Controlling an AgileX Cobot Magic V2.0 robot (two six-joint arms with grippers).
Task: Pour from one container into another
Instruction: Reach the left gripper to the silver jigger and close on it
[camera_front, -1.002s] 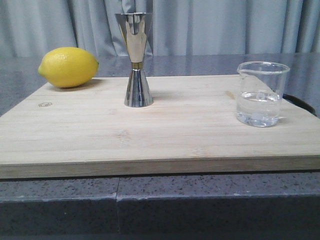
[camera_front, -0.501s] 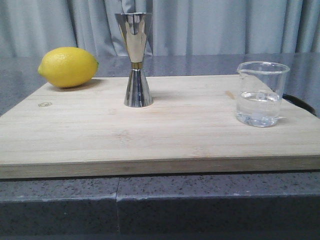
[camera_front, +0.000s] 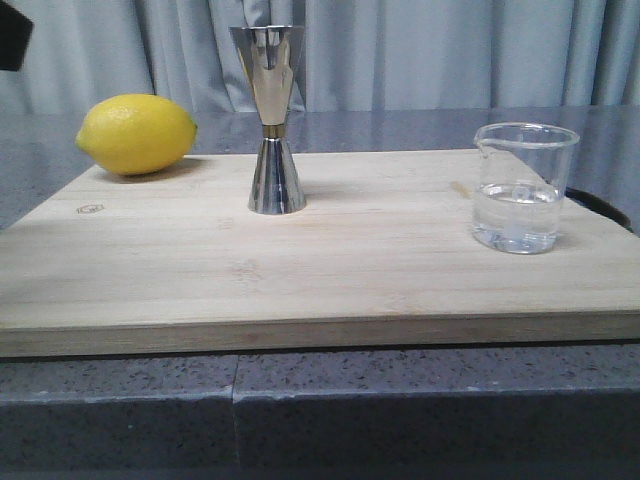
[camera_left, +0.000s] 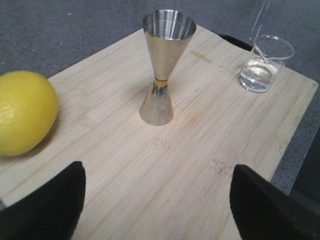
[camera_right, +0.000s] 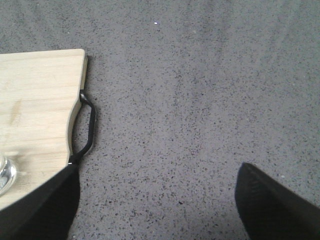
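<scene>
The clear glass beaker (camera_front: 522, 188) stands on the right of the wooden board (camera_front: 300, 260), holding clear liquid in its lower half. The steel hourglass jigger (camera_front: 270, 120) stands upright at the back middle of the board. In the left wrist view my left gripper (camera_left: 157, 200) hovers open above the board, with the jigger (camera_left: 162, 70) ahead of it and the beaker (camera_left: 265, 62) farther off. My right gripper (camera_right: 157, 200) is open over bare grey counter beside the board's right end. Only the beaker's base (camera_right: 5, 175) shows at that view's edge.
A yellow lemon (camera_front: 137, 133) lies at the board's back left corner, close to the left gripper's side (camera_left: 22, 112). The board has a black handle (camera_right: 85, 127) at its right end. A dark part of the left arm (camera_front: 10, 35) shows at the upper left. Grey curtains hang behind.
A dark part of the left arm has come into the front view's upper left corner. The beaker, jigger and lemon have not moved.
</scene>
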